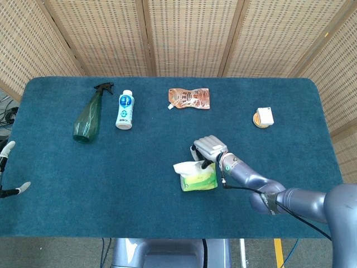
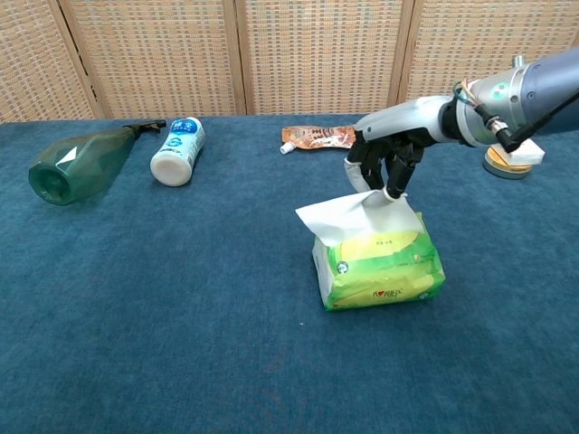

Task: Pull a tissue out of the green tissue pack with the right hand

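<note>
R hand [image 1: 207,148] fingers [image 1: 207,164] pinch tissue [image 1: 185,167], lifted off green tissue pack [image 1: 198,180]; L hand [image 1: 6,170] at table edge.

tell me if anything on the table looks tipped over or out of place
Two bottles lie on their sides at the far left: the green spray bottle and the white bottle beside it. The orange pouch lies flat too. Nothing looks spilled. The right hand pinches a tissue rising from the green tissue pack.
</note>
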